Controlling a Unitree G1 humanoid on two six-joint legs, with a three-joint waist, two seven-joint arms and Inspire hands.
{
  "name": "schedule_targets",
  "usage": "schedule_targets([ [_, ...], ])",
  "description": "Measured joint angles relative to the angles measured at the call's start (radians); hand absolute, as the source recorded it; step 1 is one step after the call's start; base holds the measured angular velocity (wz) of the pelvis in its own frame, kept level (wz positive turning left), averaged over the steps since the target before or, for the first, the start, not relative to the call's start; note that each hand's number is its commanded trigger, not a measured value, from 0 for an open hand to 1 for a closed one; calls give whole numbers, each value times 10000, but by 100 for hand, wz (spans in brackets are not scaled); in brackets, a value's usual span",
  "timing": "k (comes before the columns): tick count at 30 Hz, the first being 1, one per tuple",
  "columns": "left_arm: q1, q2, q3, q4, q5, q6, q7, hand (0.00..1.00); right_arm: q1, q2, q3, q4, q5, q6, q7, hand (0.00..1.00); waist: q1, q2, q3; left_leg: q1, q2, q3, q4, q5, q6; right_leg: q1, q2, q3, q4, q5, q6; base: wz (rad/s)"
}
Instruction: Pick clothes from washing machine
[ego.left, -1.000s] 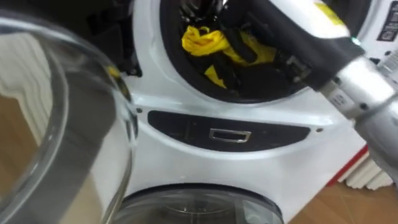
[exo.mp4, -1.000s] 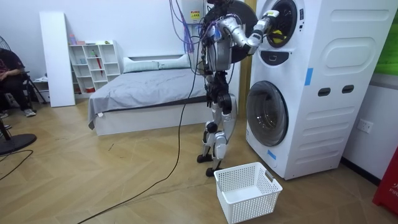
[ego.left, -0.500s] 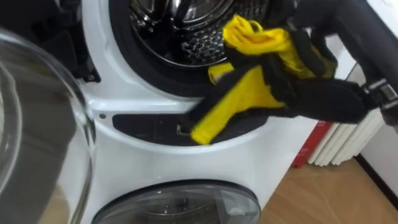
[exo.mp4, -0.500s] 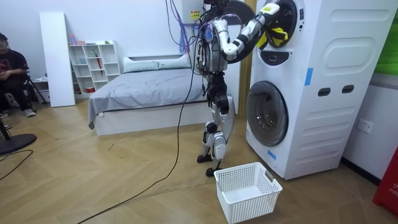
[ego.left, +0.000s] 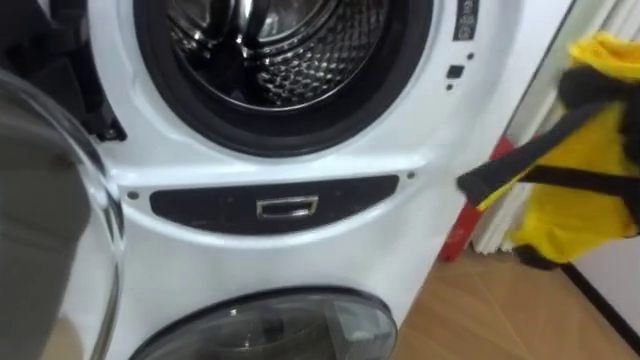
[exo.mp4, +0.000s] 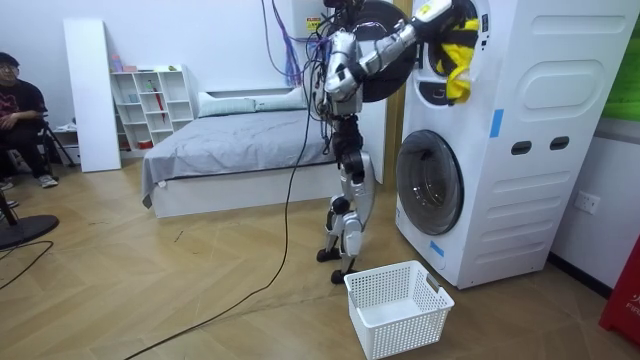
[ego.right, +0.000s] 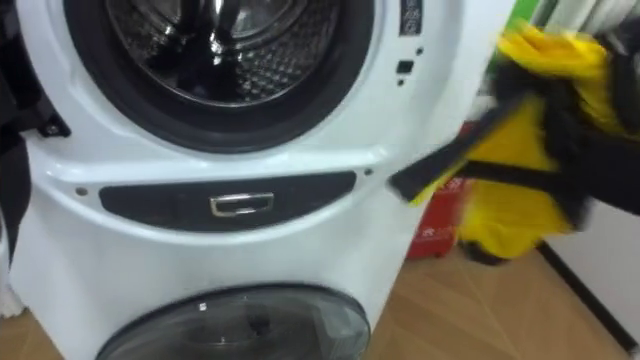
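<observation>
Standing on wood floor (exo.mp4: 200, 290) at stacked washing machine (exo.mp4: 520, 130); right hand (ego.right: 585, 150) clutches yellow garment (ego.right: 505, 205) beside drum (ego.left: 265, 50); glass door (ego.left: 50, 200) open left, basket (exo.mp4: 398, 305) below.

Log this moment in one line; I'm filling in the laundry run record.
phase: unloading | right hand: holds yellow garment, outside upper drum | basket: on floor, looks empty
</observation>
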Motion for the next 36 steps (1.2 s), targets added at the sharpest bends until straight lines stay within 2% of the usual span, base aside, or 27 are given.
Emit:
schedule_targets([
  [2,40,-1,125,-13,1,0,16,0,205,0,-121,373,-83,100,-221,100,-119,-15,62,1,28,236,29,3,-2,-59,16,68,9,116,-25,-32],
  [3,34,-1,134,-13,17,0,20,0,203,0,-255,503,-190,94,-396,100,-258,-11,68,-4,29,299,48,3,-1,-91,27,163,34,134,-14,-20],
  [6,18,13,145,-12,1,3,25,0,204,12,-456,764,-350,88,-616,100,-385,11,76,-26,45,500,102,0,0,-219,44,289,147,160,-8,-21],
  [8,-58,16,38,-12,1,20,27,0,214,113,-460,1081,-352,322,-648,100,-570,-7,74,-37,48,622,121,-12,-6,-279,59,395,174,219,4,-16],
  [13,-98,110,-121,0,-24,130,20,0,288,215,-387,1166,30,736,-284,100,-590,-10,77,-41,33,933,144,-19,-8,-534,134,799,455,243,44,-25],
  [18,-317,259,-803,-33,-90,322,27,0,264,305,685,1901,836,861,-248,100,-547,-27,96,-27,47,1127,173,-19,8,-519,165,935,411,360,35,-10],
  [19,-421,267,-986,-33,-93,355,28,0,265,496,1048,2212,931,958,-157,100,-478,-14,92,-42,65,1196,170,-28,21,-543,175,959,347,400,42,-8],
  [20,-555,280,-1278,-33,-100,412,40,0,262,655,1392,2599,1040,1000,-89,100,-407,73,49,-62,70,1236,170,-31,30,-558,178,982,295,439,50,-7],
  [21,-624,282,-1437,-32,-138,444,43,0,260,672,1577,2812,1085,1053,-27,100,-360,56,71,-70,68,1248,171,-30,47,-573,182,1001,298,444,54,-7],
  [22,-764,281,-1632,-48,-252,486,43,0,244,694,1864,3349,1280,1121,119,100,-260,155,52,-81,68,1269,171,-33,58,-586,189,1039,294,457,60,-5],
  [23,-858,281,-1711,-116,-322,496,45,0,156,826,2055,3948,1400,1211,269,100,-203,147,72,-102,66,1274,169,-37,64,-606,197,1073,294,465,69,0],
  [25,-1023,278,-1716,-175,-340,500,45,0,138,1069,2096,4745,1664,1329,393,100,-82,242,66,-188,63,1265,173,-42,72,-671,197,1087,293,473,79,0],
  [27,-1168,301,-1920,-194,-421,499,76,0,105,1102,2170,5536,2018,1380,392,100,23,368,78,-322,47,1265,199,-43,85,-805,172,1050,303,486,92,0],
  [33,-1394,346,-2699,-402,-681,453,18,0,-878,1093,2436,8206,2295,1226,46,100,-70,1011,29,-1377,7,1275,550,-1,168,-1804,109,1137,469,630,179,0],
  [35,-1601,347,-2876,-411,-996,440,-57,0,-1515,1081,2525,9075,2366,1155,-202,100,-230,1431,34,-1988,-23,1275,788,37,226,-2393,36,1062,717,692,193,-6],
  [36,-1656,337,-2909,-430,-1067,432,-79,0,-1725,1081,2554,9272,2368,1143,-261,100,-301,1529,63,-2116,-51,1273,813,65,243,-2550,21,1087,813,696,201,-13],
])
